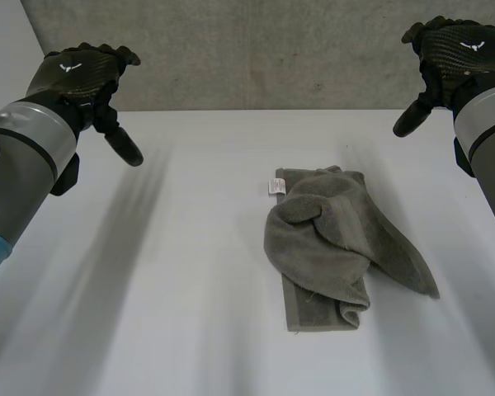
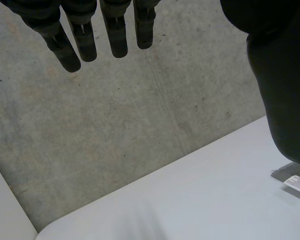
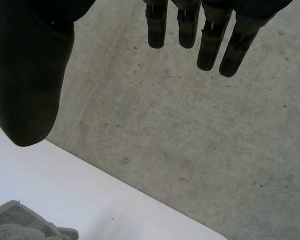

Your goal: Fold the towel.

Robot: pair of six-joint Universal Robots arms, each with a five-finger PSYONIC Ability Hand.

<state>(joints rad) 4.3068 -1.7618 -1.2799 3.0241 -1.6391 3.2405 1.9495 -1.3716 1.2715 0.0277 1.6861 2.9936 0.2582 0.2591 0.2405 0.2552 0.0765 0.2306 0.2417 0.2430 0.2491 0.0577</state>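
Evidently unfinished, the grey towel [image 1: 338,239] lies bunched on the white counter [image 1: 148,313], nearer the right arm; left hand [image 1: 78,74] and right hand [image 1: 458,49] hover unclenched and empty, raised clear, probably poised to reach.

I can read no words or numbers from here. The towel [image 1: 338,239] carries a small white tag [image 1: 275,186] at its ten o'clock corner in the head view. Its print is too fine to make out, and the left wrist view gives only faint grey marks on it. The left robot hand [image 1: 74,78] and right robot hand [image 1: 454,58] each bear a small white emblem on the back, a winged shape with no letters I can see.
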